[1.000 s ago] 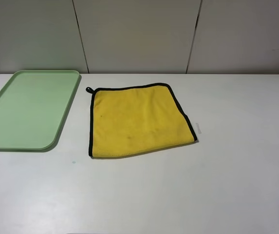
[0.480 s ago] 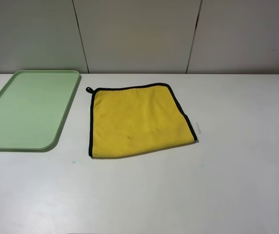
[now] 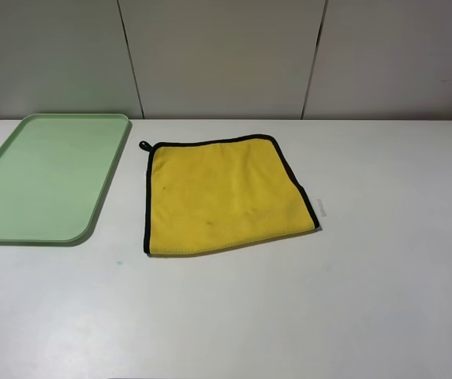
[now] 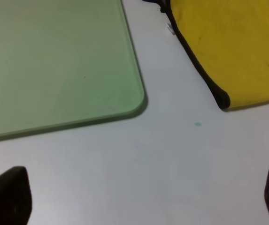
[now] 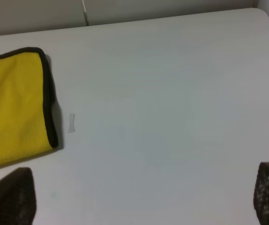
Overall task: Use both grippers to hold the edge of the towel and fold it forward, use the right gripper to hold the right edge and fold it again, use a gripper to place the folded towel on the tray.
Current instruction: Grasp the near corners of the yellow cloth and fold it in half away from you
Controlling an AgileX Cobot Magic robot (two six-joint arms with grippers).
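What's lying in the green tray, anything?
Empty: the tray shows only bare green surface; the towel lies beside it on the table.

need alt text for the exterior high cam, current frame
A yellow towel with black trim lies flat near the middle of a white table. An empty pale green tray sits on the left side of the view, apart from the towel. No robot arm is in view.
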